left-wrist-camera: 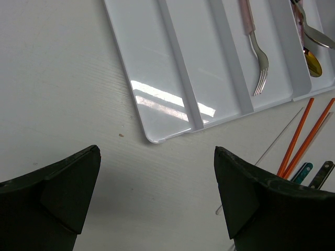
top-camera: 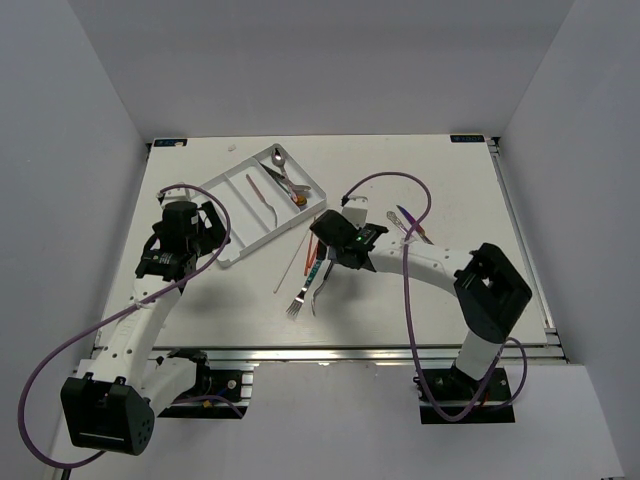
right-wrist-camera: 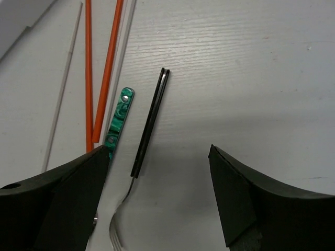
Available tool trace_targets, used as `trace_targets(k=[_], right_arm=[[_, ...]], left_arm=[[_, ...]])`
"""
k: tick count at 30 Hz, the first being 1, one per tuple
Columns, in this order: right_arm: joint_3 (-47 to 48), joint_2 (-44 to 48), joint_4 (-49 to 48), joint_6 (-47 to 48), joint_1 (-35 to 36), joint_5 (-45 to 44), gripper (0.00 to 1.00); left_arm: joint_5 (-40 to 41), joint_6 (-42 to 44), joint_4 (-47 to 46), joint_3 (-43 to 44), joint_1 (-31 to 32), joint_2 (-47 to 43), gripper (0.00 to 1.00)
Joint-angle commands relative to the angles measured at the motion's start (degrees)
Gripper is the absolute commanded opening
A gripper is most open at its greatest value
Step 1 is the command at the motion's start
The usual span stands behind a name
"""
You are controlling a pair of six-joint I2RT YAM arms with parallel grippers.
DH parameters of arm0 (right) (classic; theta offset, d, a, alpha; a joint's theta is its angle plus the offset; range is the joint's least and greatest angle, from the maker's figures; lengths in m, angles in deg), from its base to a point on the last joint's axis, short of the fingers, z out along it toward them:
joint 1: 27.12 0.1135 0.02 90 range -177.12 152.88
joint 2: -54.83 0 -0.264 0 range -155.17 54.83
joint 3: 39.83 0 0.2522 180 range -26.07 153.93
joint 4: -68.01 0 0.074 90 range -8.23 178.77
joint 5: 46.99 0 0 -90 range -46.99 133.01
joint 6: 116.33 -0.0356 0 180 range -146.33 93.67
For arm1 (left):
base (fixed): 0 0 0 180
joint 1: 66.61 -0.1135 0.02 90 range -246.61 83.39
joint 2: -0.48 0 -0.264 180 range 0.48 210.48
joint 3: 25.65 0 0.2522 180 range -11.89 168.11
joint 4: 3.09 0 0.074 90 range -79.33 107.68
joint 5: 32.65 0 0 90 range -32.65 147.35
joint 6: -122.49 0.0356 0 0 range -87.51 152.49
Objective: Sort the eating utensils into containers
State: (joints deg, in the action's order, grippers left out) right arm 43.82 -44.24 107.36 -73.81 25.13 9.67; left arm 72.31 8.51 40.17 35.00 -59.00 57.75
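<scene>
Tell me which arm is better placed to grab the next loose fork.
Right. The right hand, open, hangs over the teal-handled fork and black-handled fork; the left hand hovers open beside the tray, no utensil beneath.

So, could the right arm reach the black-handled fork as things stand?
Probably yes: the right gripper hangs open over the black-handled fork, with nothing on it; the green-handled fork lies close beside.

White tray (left-wrist-camera: 152, 73) on a pale, faintly grained white table (right-wrist-camera: 235, 63); alongside, two orange chopsticks (right-wrist-camera: 108, 68), a marbled green fork handle (right-wrist-camera: 119, 117) and a black fork handle (right-wrist-camera: 150, 123). Purple cables (top-camera: 385, 175) loop over white arms (top-camera: 140, 320).
</scene>
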Motion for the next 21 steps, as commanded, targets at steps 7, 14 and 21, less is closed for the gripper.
trace_targets(k=[7,14,21], right_arm=[[2.53,-6.03,0.77,-12.00,2.24,-5.15,0.76],[5.87,-11.85,4.39,-15.36,2.95,-7.26,0.58],[4.30,-14.14,4.91,-18.17,2.95,-6.74,0.34]], left_arm=[[-1.16,0.52,-0.76,0.92,0.29,-0.94,0.98],[-1.60,0.52,-0.84,0.92,0.56,-1.03,0.98],[-1.51,0.52,-0.84,0.83,0.73,-1.20,0.98]])
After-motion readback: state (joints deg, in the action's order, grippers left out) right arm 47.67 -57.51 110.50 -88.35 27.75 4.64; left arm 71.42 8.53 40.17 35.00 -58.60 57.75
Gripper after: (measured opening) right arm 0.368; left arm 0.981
